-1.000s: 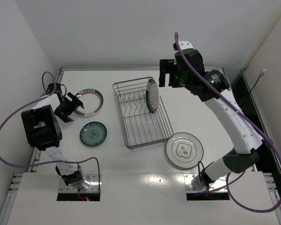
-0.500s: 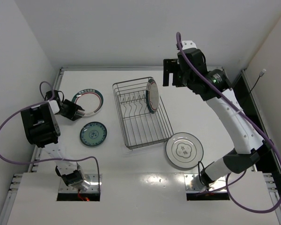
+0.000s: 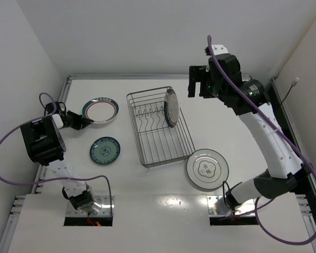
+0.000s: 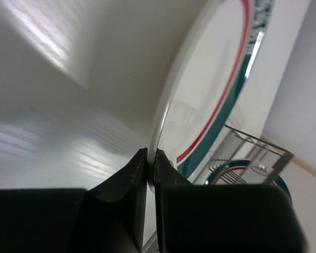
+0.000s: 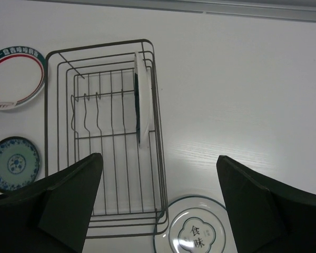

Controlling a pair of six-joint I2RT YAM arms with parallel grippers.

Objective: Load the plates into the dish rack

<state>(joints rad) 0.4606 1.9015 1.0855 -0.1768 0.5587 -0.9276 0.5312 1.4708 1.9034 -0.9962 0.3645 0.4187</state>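
While left hand (image 4: 150, 156) pinches red-lined plate (image 4: 213, 100) at rim, right hand (image 5: 158, 157) spread.

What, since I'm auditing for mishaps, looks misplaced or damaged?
Nothing spilled or broken. The red-lined plate sits tilted only because the left gripper pinches its rim; a teal-rimmed plate stands on edge in the dish rack.

We see the L tool (image 3: 79, 122) gone from hanging over the red-lined plate (image 3: 101, 110) to its left rim, w/ fingers (image 4: 127, 176) now pinched tight on that edge. The L arm has shifted only slightly. The plate now looks tilted, its gripped side up, & sits slightly farther back. The R tool (image 3: 198, 90) has swung right, away from the rack (image 5: 46, 105).
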